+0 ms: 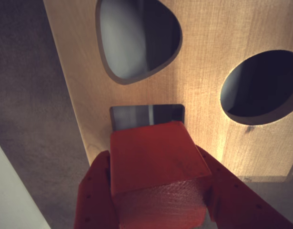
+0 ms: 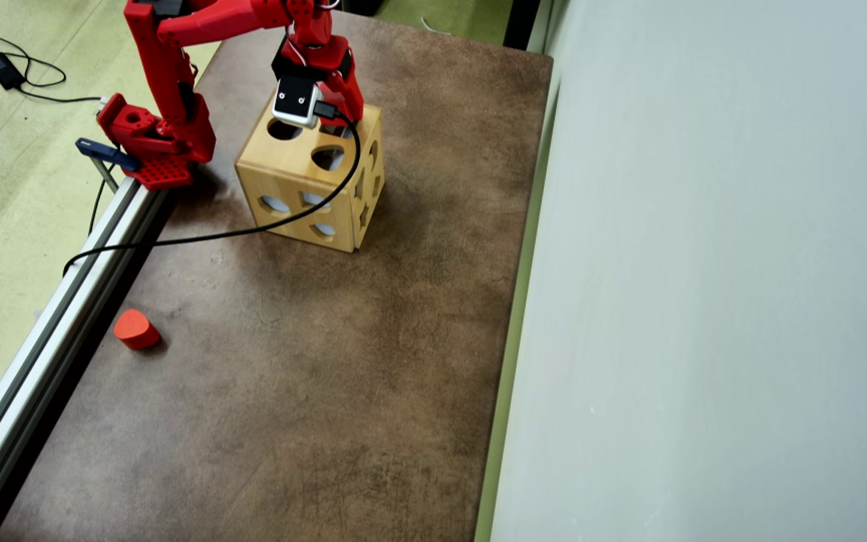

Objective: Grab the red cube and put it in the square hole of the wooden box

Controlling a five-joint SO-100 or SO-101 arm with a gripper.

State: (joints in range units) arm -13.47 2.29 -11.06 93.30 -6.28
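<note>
In the wrist view my red gripper (image 1: 158, 191) is shut on the red cube (image 1: 158, 164), one finger (image 1: 96, 191) on each side of it. The cube hangs just above the top face of the wooden box (image 1: 203, 62), its far edge over the near edge of the square hole (image 1: 146, 115), which is partly covered by the cube. In the overhead view the gripper (image 2: 332, 113) stands over the far part of the box top (image 2: 294, 165); the cube and part of the square hole are hidden there by the wrist and its camera.
In the overhead view a teardrop-shaped hole lies in front of the square hole and a round hole (image 1: 260, 86) to its left. An orange-red rounded block (image 2: 135, 329) lies on the brown mat near the aluminium rail (image 2: 42, 339). A grey wall (image 2: 704, 301) borders the mat on the right.
</note>
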